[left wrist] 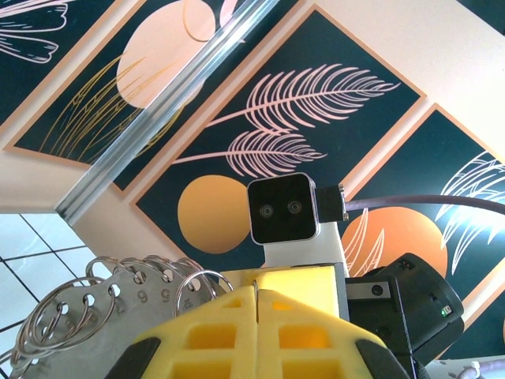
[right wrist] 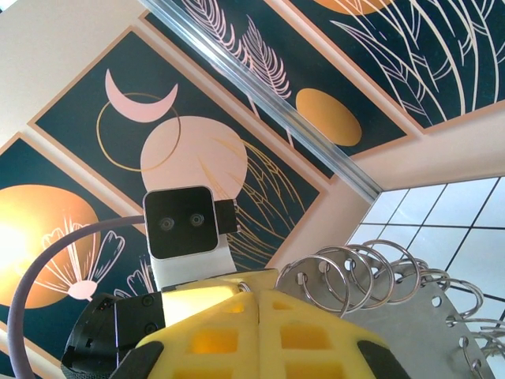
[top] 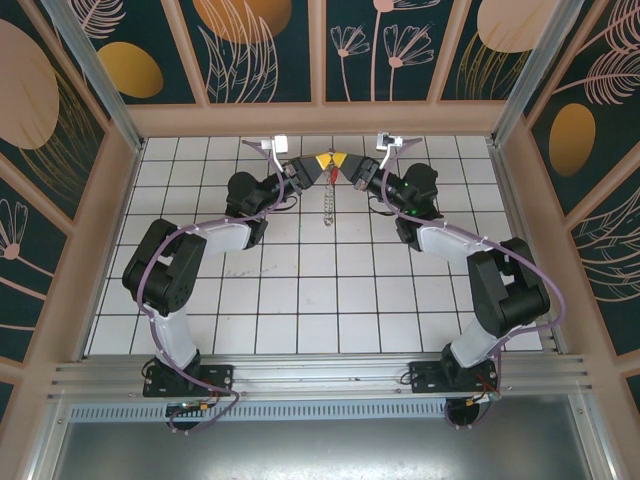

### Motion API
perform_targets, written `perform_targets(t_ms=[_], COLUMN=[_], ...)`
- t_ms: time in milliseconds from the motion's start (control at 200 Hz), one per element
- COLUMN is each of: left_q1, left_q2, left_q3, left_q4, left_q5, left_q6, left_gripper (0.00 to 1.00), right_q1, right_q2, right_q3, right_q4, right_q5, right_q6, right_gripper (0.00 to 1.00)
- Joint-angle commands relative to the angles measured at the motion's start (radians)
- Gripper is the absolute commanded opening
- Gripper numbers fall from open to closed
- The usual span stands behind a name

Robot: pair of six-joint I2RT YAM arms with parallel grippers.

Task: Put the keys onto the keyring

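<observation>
Left hand (top: pixel 324 161) and right hand (top: pixel 342 162) — both shut, hold unclear — meet beside the keyring (left wrist: pixel 110 332).

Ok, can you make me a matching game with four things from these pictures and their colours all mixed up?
Things:
1. key
2. fingers
3. table
4. keyring

Colours:
A. silver
B. white with dark lines
C. red
D. yellow

Right pairs: 1-C, 2-D, 3-B, 4-A
</observation>
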Motion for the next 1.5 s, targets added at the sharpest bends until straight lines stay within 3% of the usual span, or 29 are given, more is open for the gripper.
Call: perform_targets(t_ms=[0,185,465,816,1041,1491], left_q1=[-0.011,0.001,0.037,0.058,0.058,0.058], left_q2=[0.01,-0.026,-0.093,-0.049,-0.032,0.012], left_q3=[0.032,0.045,0.114,0.266,0.261,0.219], left_q4=[0.067,-0.006,-0.27,-0.518,-0.494,-0.362], left_q5=[0.029,0.031,0.098,0.288,0.331,0.35], left_q6=[-0.005,0.043,0.211,0.313,0.279,0.173], left_gripper=[0.02,0.29,0.42,0.4,0.33,0.32], right_q1=[-0.01,-0.06,-0.126,-0.135,-0.136,-0.136], right_q2=[0.008,0.002,-0.015,-0.01,-0.013,-0.017], right_q3=[0.032,0.017,0.043,0.19,0.195,0.199], right_q4=[0.039,0.042,-0.038,-0.359,-0.357,-0.335], right_q5=[-0.019,-0.08,-0.237,-0.415,-0.414,-0.409], right_q6=[0.0,0.008,-0.045,-0.281,-0.272,-0.25], right_gripper=[0.0,0.0,0.0,0.0,0.0,0.0])
